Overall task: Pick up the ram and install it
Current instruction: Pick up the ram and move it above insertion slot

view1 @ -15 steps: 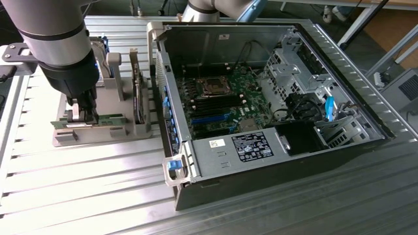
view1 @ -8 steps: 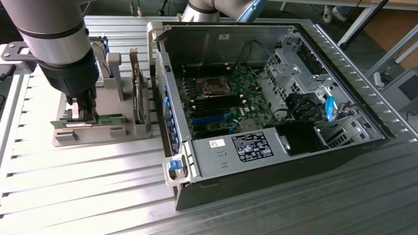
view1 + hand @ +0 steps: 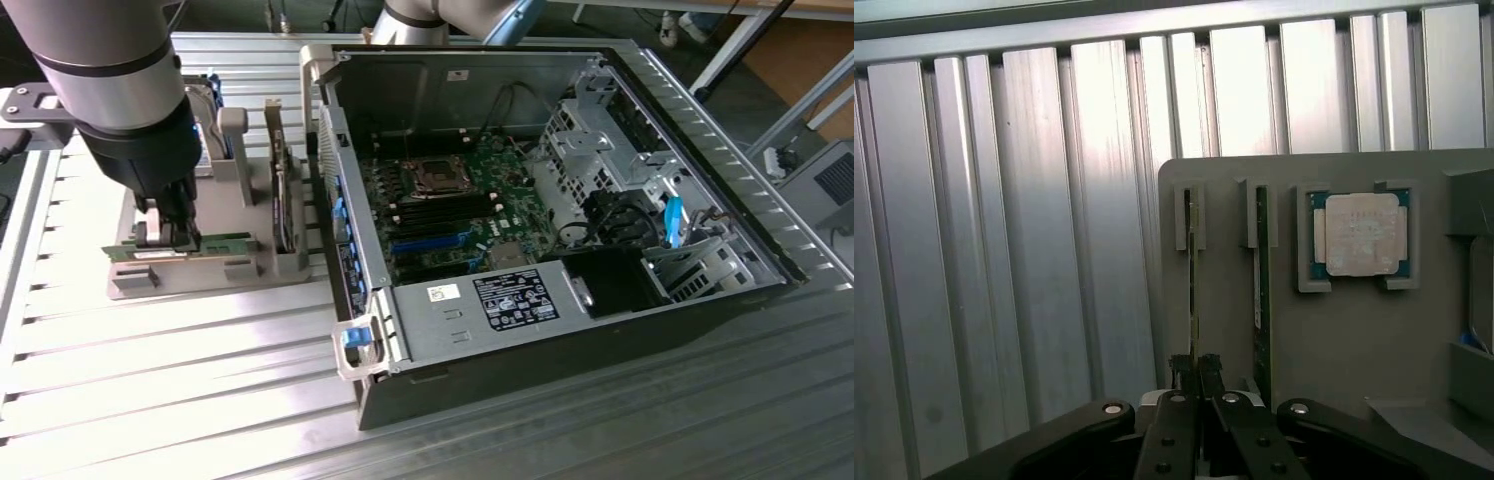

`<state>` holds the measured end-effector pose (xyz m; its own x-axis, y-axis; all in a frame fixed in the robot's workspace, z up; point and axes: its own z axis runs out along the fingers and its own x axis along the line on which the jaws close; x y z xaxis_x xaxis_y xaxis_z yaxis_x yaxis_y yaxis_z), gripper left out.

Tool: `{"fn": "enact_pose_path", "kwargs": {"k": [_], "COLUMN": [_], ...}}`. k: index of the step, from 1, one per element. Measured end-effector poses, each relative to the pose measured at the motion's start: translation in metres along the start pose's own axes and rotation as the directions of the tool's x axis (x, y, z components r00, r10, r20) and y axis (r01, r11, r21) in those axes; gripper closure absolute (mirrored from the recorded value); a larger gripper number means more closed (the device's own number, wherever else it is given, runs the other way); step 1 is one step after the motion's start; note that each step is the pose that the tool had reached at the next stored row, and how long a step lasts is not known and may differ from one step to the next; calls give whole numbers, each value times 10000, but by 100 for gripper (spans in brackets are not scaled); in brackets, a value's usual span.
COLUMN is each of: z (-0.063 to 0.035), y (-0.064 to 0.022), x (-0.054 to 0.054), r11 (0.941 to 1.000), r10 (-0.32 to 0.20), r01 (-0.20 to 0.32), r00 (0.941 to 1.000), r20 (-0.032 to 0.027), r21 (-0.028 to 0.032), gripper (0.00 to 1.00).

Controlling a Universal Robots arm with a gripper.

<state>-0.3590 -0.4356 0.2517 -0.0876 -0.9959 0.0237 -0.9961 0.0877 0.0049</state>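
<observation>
The ram (image 3: 1195, 285) is a thin green stick seen edge-on, held just above a slot of the grey holder (image 3: 1354, 340). My gripper (image 3: 1195, 368) is shut on its middle, with the fingers (image 3: 1176, 400) pinched against both faces. In the exterior view the gripper (image 3: 174, 238) reaches down onto the ram (image 3: 220, 243) at that view's left, and the stick is lifted clear of the holder (image 3: 200, 282). A twin stick (image 3: 1261, 285) stands in the neighbouring slot, free of the fingers. The open computer case (image 3: 461, 335) shows its motherboard (image 3: 461, 205) to the exterior view's right.
A square silver processor (image 3: 1359, 233) lies in a pocket of the holder beside the sticks. A dark expansion card (image 3: 283, 200) stands upright in the holder near the case wall. Ribbed metal table (image 3: 160, 400) surrounds everything. The arm's thick body (image 3: 114, 90) rises above the holder.
</observation>
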Motion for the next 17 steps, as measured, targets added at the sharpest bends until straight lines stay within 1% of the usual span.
{"fn": "enact_pose_path", "kwargs": {"k": [17], "z": [-31], "y": [0], "x": [1], "r11": [10000], "r10": [0], "r01": [0], "r00": [10000], "r20": [-11], "r21": [1], "gripper": [89]}}
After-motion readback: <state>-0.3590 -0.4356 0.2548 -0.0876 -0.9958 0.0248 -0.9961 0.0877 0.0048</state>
